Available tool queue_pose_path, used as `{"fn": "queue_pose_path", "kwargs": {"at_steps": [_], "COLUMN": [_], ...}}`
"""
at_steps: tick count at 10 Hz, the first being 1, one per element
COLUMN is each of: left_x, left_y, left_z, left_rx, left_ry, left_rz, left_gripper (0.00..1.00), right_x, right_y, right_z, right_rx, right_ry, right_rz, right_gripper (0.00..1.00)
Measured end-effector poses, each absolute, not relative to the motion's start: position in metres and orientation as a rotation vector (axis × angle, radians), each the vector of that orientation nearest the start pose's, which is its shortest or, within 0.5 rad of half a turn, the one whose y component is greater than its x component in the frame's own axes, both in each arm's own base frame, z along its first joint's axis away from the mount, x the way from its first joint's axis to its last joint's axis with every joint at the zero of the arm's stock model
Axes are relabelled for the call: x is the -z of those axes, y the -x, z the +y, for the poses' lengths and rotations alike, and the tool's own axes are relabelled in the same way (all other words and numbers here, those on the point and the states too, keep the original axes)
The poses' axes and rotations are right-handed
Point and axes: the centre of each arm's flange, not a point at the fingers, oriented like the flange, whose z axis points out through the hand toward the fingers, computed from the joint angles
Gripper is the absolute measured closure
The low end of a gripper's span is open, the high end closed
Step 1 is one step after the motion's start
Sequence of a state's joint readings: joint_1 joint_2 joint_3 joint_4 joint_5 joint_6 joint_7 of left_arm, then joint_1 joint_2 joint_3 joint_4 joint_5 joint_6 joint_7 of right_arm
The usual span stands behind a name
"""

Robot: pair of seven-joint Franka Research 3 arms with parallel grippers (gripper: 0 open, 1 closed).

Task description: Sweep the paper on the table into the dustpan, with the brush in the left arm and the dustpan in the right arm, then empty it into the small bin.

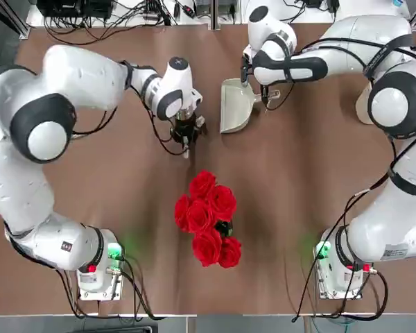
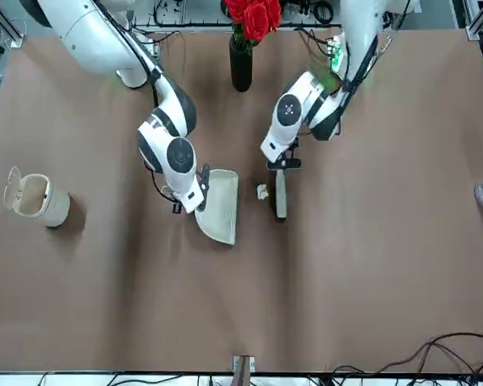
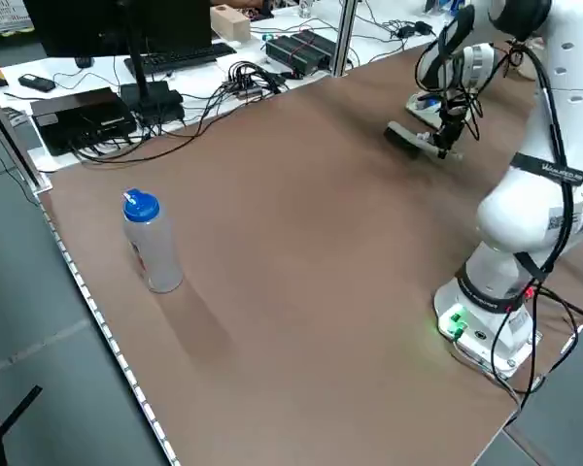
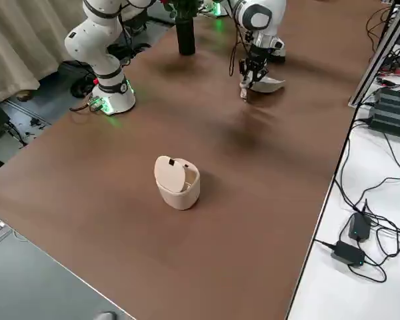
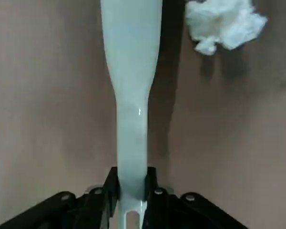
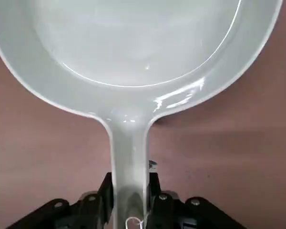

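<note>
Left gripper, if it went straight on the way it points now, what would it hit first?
Probably the brown table: the left gripper points down over it, and the brush it holds would likely touch down first. The crumpled paper lies to one side of that line. Height is hard to judge.

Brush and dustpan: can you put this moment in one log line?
left pincer: grips brush | right pincer: grips dustpan | paper ball: on table, between them | bin: lid open

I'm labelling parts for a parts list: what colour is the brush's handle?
Pale white, best seen in the left wrist view.
</note>
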State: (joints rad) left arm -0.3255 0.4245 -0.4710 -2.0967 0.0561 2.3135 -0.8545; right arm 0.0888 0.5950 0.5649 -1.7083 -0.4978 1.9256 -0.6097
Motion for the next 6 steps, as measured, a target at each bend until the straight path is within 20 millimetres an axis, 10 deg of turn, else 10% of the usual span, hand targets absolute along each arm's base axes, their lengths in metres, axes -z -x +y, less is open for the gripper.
{"fn": "queue_pose_path", "kwargs": {"at_steps": [6], "left_x": [-0.217], "left_y": [-0.391], "left_z": [-0.462], "left_rx": [-0.364], "left_ry": [3.144], "left_rz": [-0.095], "left_gripper": [0.73], "right_x": [-0.255], "right_y": [-0.539], "right_z": [0.349], "right_rx": [-0.431], "right_ry": [2.404], "right_rz": [-2.191], "right_gripper": [0.67]}}
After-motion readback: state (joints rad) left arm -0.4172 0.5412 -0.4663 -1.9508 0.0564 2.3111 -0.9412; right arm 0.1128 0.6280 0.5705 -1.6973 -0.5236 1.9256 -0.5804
